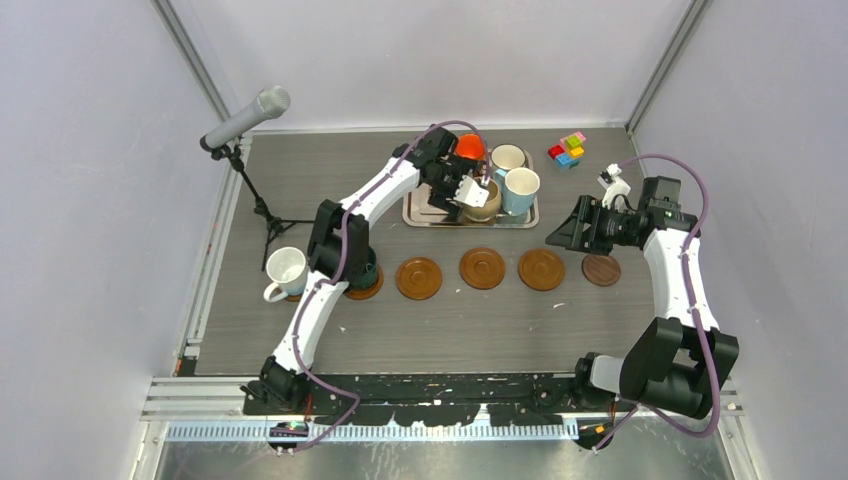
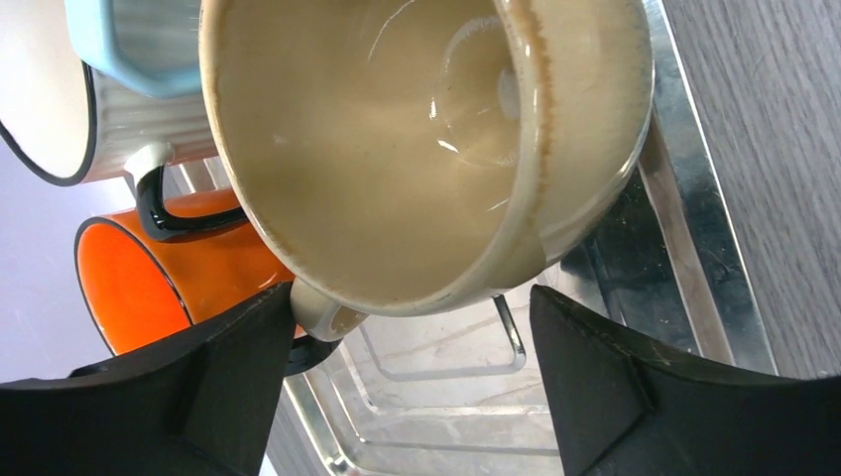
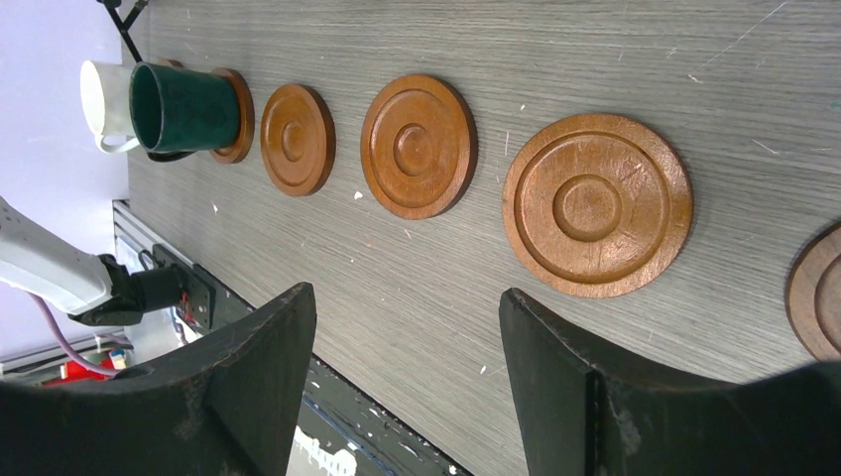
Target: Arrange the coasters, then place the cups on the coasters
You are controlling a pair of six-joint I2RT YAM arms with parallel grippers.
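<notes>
Your coasters (image 1: 482, 268) lie in a row; green cup (image 3: 183, 107) and white cup (image 1: 285, 270) stand on the left two. Four more wait on the far tray (image 1: 520, 221). Left gripper (image 2: 412, 302) is spread at the beige cup (image 2: 397, 149); right gripper (image 3: 407, 297) is spread, empty.

Grey wood-grain table (image 1: 450, 330). A row of round brown coasters runs left to right across the middle, spaced apart, none touching.

- Second coaster (image 1: 372, 291) is mostly covered by a dark green mug (image 3: 183, 106).
- Third coaster (image 1: 418, 278), fourth coaster (image 1: 482, 268) and fifth coaster (image 1: 541, 269) match, each ringed and bare.
- Small dark coaster (image 1: 601, 270) ends the row at the right.
- White mug (image 1: 285, 270) stands on the left-end coaster.

Behind the row, a silver tray (image 1: 520, 222) lies flat. Coloured blocks (image 1: 567, 150) cluster in the far right corner. A black tripod stand (image 1: 262, 210) stands at the left.
</notes>
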